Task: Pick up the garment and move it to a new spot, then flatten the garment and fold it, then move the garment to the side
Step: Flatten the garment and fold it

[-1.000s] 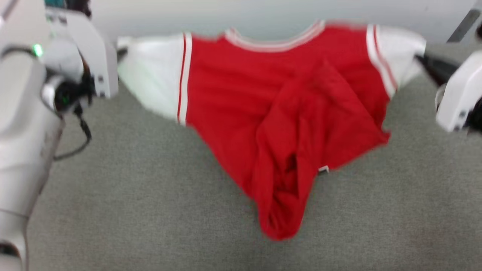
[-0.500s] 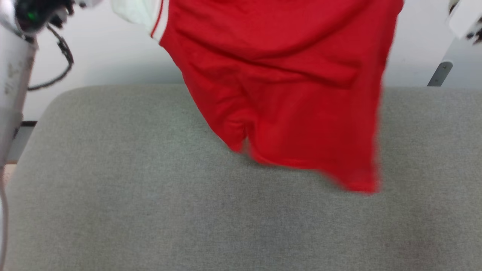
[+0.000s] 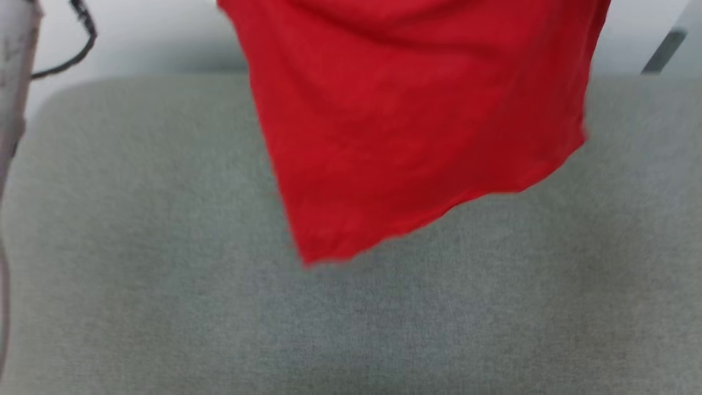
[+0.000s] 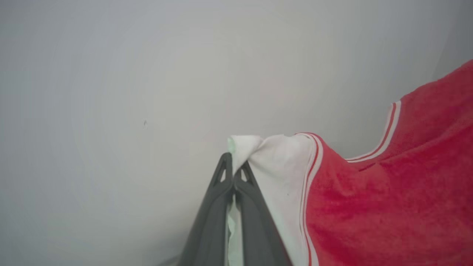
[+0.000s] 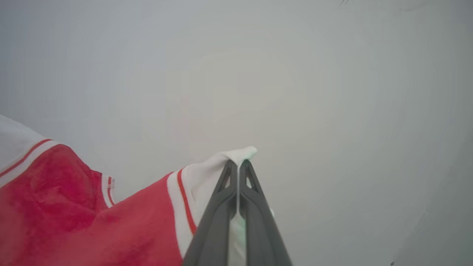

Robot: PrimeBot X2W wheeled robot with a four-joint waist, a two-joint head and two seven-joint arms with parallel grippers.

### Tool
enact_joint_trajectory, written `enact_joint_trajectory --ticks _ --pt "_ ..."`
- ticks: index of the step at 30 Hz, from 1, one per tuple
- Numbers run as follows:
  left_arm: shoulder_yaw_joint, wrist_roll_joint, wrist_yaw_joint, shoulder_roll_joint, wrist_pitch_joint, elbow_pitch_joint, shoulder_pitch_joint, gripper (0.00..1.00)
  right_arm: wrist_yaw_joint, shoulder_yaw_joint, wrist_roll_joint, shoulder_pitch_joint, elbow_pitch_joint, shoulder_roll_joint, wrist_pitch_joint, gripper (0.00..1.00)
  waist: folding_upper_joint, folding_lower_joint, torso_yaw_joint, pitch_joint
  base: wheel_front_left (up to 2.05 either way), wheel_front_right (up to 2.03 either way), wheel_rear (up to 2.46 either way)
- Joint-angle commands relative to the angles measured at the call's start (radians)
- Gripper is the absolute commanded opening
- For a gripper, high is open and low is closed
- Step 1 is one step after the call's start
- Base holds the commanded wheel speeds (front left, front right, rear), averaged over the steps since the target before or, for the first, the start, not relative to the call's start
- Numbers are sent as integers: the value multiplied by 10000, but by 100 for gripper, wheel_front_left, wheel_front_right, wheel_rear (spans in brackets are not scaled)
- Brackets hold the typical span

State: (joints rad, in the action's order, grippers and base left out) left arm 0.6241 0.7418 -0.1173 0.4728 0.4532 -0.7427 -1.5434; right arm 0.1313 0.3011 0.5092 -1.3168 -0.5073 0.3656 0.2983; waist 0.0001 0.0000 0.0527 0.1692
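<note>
At the middle of the left wrist view, the left pincer (image 4: 233,166) is clamped tight on the bunched end of a white sleeve (image 4: 281,162), its two dark fingers pressed together with cloth squeezed between them. In the right wrist view, the right pincer (image 5: 238,164) is likewise closed on the other white sleeve (image 5: 207,173), pinching its edge. From both grips the garment (image 3: 417,120) spreads inward: white sleeve cloth, then striped trim (image 4: 314,170), then the red body. Behind both pincers stands a plain pale wall (image 4: 111,92). In the head view the red body hangs down from the top edge, its slanted lower hem in front of the grey fabric-covered counter (image 3: 137,274); blur hides whether the lowest corner touches it. A pale forearm (image 3: 13,71) and a dark cable (image 3: 82,38) show at the upper left.
</note>
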Motion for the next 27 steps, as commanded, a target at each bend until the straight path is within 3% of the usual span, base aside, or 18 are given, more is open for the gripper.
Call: enact_joint_trajectory --ticks 1,4,5,9,12,15,21,27 --pt "43 -288 82 -258 -607 -313 -513 0 -10 190 -713 -719 -516 23 -938 0 -1 0 -57 1846 0 0 0" --pt "-2 -742 262 -577 -1934 -770 -1339 0 -10 125 -1843 -1597 -1472 -49 -2660 0 -1 0 11 2626 0 0 0" --pt "-2 -742 262 -577 -1934 -770 -1339 0 -10 125 -1843 -1597 -1472 -49 -2660 0 -1 0 11 2626 0 0 0" --pt "-79 -1193 341 -1001 -3822 -1277 -2515 0 -10 -758 -3564 -2957 -2639 -60 -4950 0 -1 0 200 3498 0 0 0" --pt "-163 -1281 228 -1231 -4832 -1567 -3106 0 -10 -1230 -4899 -3598 -2783 -170 -5549 0 -1 0 363 4112 0 0 0" --pt "-105 -1281 42 -1325 -5739 -1720 -3319 0 -12 -1245 -5780 -3768 -2130 -79 -5631 0 -1 0 564 4640 0 0 0" --pt "50 -891 -124 -1383 -6893 -2226 -2354 0 -12 -822 -6060 -2358 -1777 256 -5616 0 -1 0 839 4997 0 0 0" --pt "795 -48 -129 -1489 -7097 -1993 -636 0 -12 -805 -4645 -505 -1963 486 -5618 0 -1 0 1078 4536 0 0 0"
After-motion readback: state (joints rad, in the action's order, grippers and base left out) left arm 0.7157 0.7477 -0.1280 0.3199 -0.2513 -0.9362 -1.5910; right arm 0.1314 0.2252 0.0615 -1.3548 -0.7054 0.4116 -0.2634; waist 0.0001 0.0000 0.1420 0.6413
